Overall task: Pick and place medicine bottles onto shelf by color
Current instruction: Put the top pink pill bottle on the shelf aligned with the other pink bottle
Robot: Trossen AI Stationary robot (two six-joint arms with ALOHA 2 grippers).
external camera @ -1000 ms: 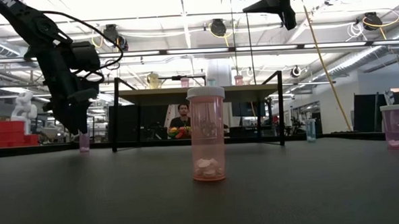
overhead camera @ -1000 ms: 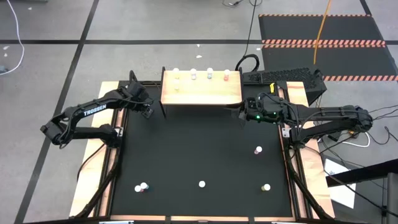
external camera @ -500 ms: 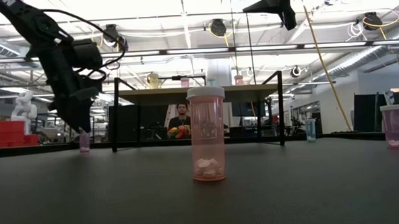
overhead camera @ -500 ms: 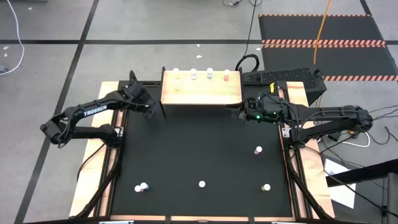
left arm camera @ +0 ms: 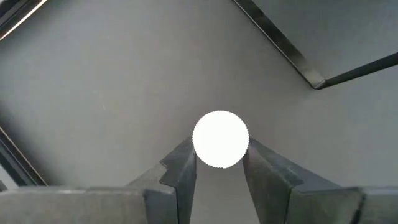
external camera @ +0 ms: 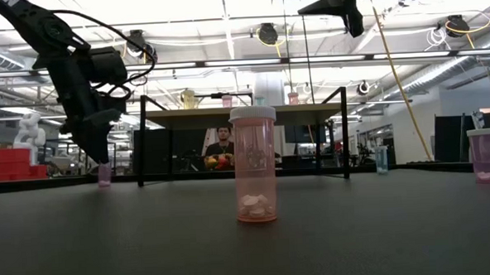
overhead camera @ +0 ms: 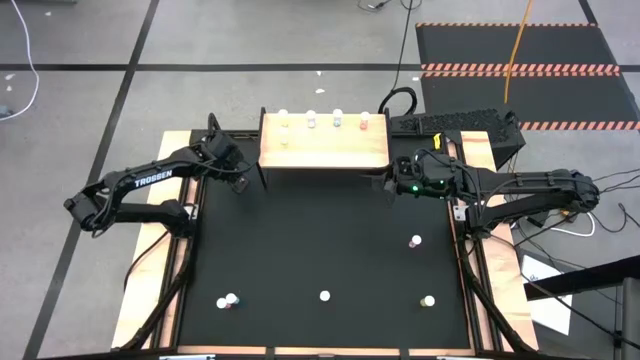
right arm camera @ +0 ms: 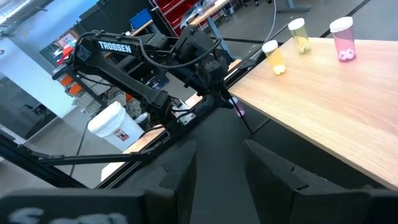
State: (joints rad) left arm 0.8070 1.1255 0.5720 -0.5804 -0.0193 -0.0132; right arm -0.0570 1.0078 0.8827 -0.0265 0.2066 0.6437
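The left pincer [left arm camera: 219, 165] points straight down over a pink bottle [external camera: 104, 174] standing on the black surface [overhead camera: 320, 250] just left of the shelf [overhead camera: 324, 150]; its fingers [left arm camera: 181, 168] are still open around the bottle's white cap [left arm camera: 220, 139]. The right pincer [right arm camera: 217, 163] hovers spread by the shelf's right end, holding nothing.

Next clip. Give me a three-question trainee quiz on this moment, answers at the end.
1. True or false: the left gripper is open around a bottle standing on the shelf.
2. The bottle nearest the low camera is: A blue, B pink, C yellow.
3. Fill in: the open right gripper hangs by the shelf's ____ end, high view.
Key: 1 false, it stands on the mat; 2 B; 3 right.
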